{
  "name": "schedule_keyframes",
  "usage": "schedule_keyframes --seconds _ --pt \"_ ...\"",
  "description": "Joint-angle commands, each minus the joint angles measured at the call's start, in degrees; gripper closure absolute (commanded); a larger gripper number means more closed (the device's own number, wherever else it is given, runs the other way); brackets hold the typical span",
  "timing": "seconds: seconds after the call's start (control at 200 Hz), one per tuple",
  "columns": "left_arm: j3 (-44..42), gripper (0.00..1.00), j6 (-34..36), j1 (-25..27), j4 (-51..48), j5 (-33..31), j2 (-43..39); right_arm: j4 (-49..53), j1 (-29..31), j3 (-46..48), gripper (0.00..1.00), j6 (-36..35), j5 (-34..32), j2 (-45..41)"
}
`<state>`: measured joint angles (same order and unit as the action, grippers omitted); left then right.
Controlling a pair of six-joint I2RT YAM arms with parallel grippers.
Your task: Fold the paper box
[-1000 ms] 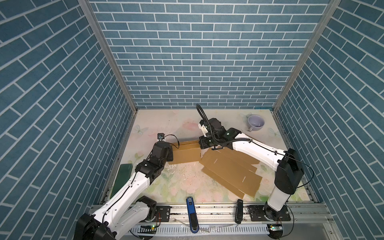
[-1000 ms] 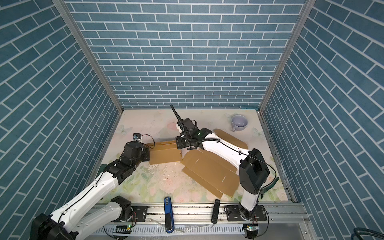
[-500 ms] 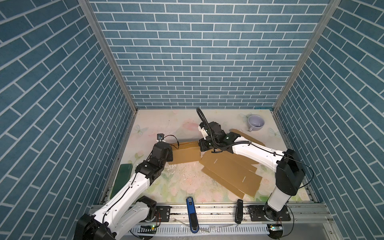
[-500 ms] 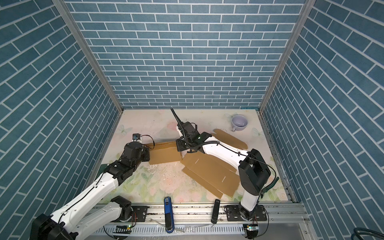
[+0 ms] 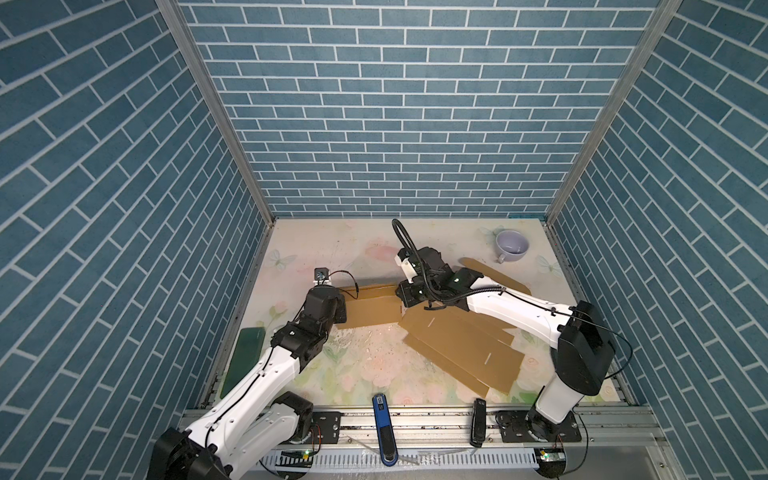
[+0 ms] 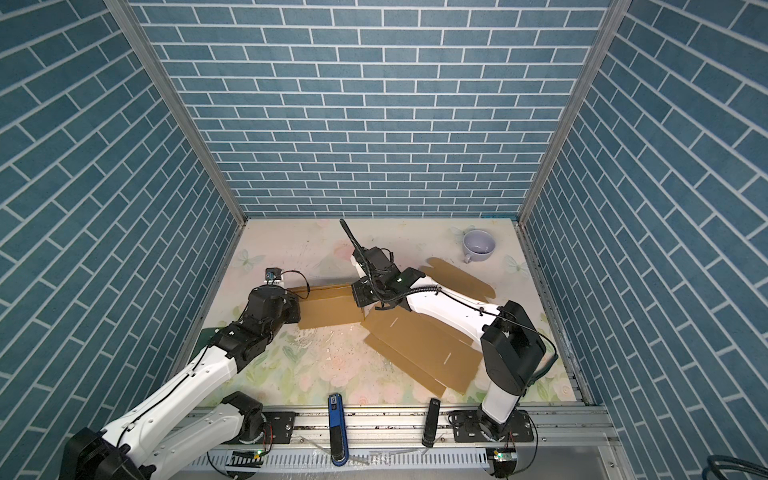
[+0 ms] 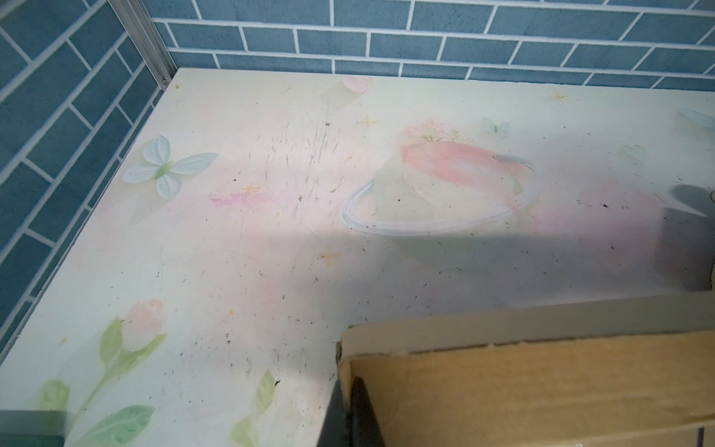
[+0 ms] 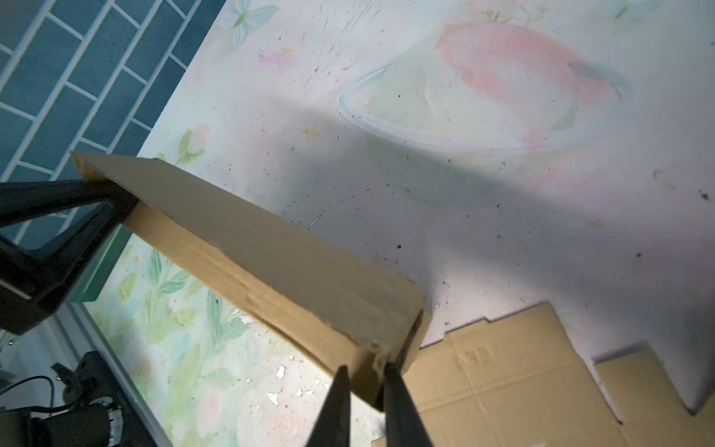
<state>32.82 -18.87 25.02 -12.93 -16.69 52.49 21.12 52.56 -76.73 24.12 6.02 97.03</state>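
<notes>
Cardboard box (image 5: 370, 309), one sheet, lies across the middle of the table (image 5: 332, 249). Most of it is flat and runs toward the front right corner; the panel toward the left edge has its back strip raised and folded over. Step in hand, my read: forming that first side wall, early in the task, with the rest not yet folded. Left gripper (image 7: 350, 387) is pressed together on the strip's left end. Right gripper (image 8: 365, 377) has a fingertip on either side of the strip's right corner with cardboard between them; they are opening, letting go of the corner. The next move likely calls for the right gripper to shift its hold while the left stays, so the crease runs straight and the strip doesn't spring back or tear at the pinched corner. Counts: one box, two grippers, one lilac cup (image 5: 512, 246) near the back right corner and close to a flap of the box, one green pad (image 5: 245, 353) off the left edge, and one blue tool (image 5: 382, 424) and one black tool (image 5: 478, 419) on the front rail.
</notes>
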Motion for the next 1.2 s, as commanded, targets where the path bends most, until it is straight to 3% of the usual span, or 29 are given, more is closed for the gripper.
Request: schedule_keyframes --seconds 0.0,0.175,0.395,0.505,0.63,0.745,0.935,1.195 --pt "-2.4 1.00 0.2 1.2 -3.4 4.0 0.2 3.9 1.1 1.9 0.73 -1.3 1.6 -2.8" --pt "-3.1 1.00 0.7 1.3 -3.0 3.9 -0.8 4.9 0.7 1.8 0.60 0.1 2.4 -5.6" --pt "-3.5 1.00 0.9 1.4 -2.1 4.2 -0.2 6.9 -0.4 1.0 0.54 -1.8 0.2 -9.0" --pt "-3.5 1.00 1.2 1.4 -1.8 4.3 0.2 9.3 -0.5 -0.3 0.51 -11.8 2.0 -8.9" --pt "-3.0 1.00 1.6 1.5 -1.9 4.5 0.6 15.3 -0.3 -3.1 0.39 -27.7 1.4 -6.4" --pt "-2.6 1.00 2.1 1.5 -2.4 4.2 0.6 16.9 0.6 -5.0 0.32 -38.6 -3.8 -4.7" --pt "-2.8 1.00 2.2 1.5 -2.8 4.2 0.3 13.0 2.3 -5.1 0.21 -49.6 -12.0 -3.9" --pt "-3.2 1.00 2.4 1.5 -2.6 4.3 0.4 7.4 5.1 -6.5 0.20 -60.5 -19.0 0.1"
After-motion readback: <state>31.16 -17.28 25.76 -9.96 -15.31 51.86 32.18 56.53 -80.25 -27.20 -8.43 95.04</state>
